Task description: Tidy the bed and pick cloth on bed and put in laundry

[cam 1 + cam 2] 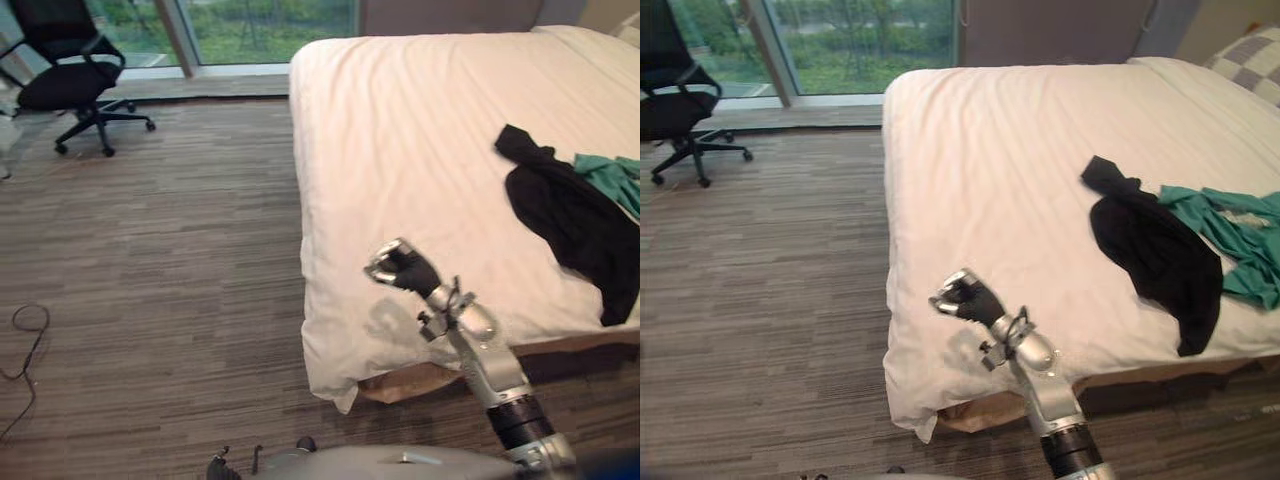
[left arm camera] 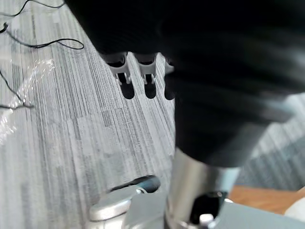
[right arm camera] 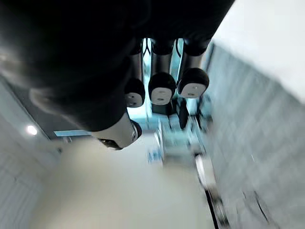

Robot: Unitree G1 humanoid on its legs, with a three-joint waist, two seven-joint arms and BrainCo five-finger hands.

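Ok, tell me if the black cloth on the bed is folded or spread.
Spread, not folded: the black cloth lies loose and rumpled on the bed, against the green cloth.

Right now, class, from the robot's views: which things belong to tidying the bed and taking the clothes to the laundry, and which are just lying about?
Part of the job:
bed
black garment, lying on the bed
green garment, beside it
right hand, raised over the bed's near corner

Just lying about:
office chair
window behind it
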